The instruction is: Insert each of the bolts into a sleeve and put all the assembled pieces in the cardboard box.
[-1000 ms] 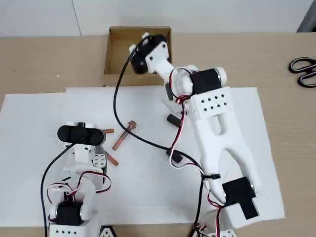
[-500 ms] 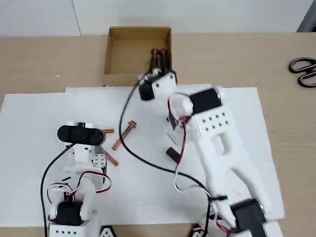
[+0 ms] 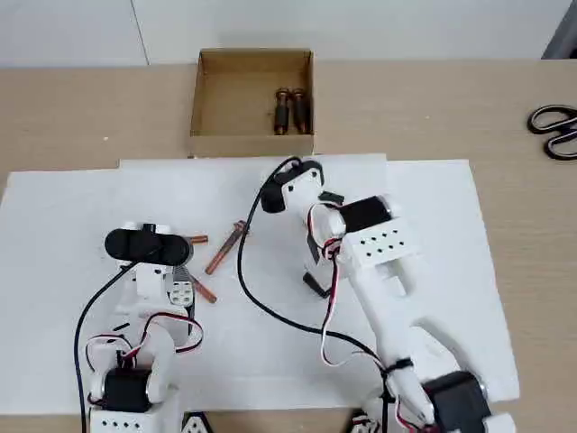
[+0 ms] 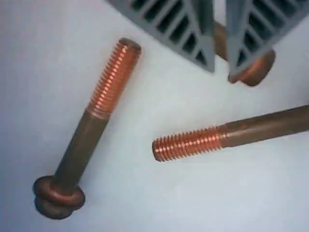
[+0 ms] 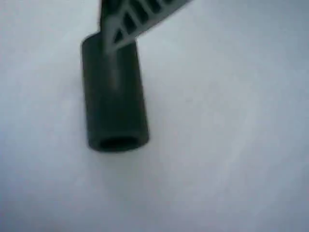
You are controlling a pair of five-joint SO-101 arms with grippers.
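Left claw [image 4: 222,72] closed over a bolt [image 4: 254,73] — right claw [image 3: 313,269] (above a sleeve [image 5: 115,101]): cannot tell.

No legible text, labels, numbers or signs anywhere

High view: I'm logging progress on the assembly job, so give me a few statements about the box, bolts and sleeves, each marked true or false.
1. Two assembled pieces lie in the cardboard box. True.
2. The scissors are inside the box. False: the scissors lie on the bare table, far to the box's side.
3. A black sleeve lies on the white paper. True.
4. Every bolt is boxed. False: loose bolts lie on the paper.
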